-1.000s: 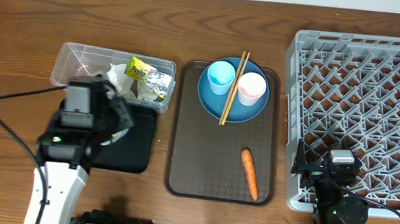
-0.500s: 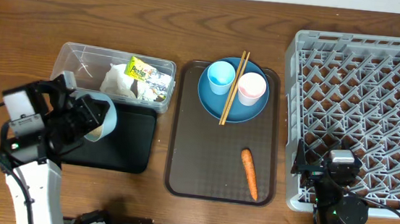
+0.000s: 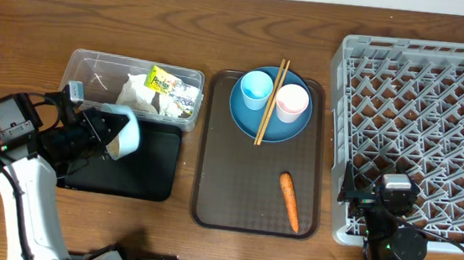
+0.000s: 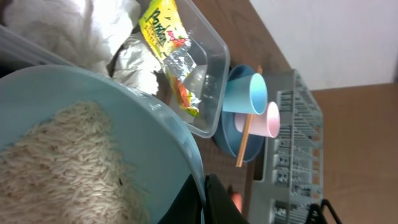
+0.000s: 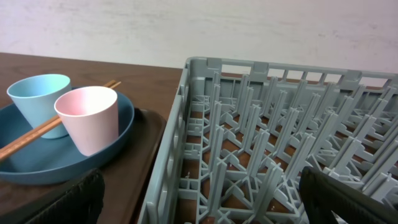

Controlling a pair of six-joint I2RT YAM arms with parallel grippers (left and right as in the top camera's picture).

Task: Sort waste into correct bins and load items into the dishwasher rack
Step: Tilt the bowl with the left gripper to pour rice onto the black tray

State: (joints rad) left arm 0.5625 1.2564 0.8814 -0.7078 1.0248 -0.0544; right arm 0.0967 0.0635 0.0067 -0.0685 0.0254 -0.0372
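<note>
One bowl farther left; one carrot

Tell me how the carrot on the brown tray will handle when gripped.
The carrot looks straight and solid, so probably stiff, not floppy. It lies loose on the brown tray and seems round, so a sideways nudge may roll it. It tapers, so jaws near the thin end might slip; mid-length seems safer.
</note>
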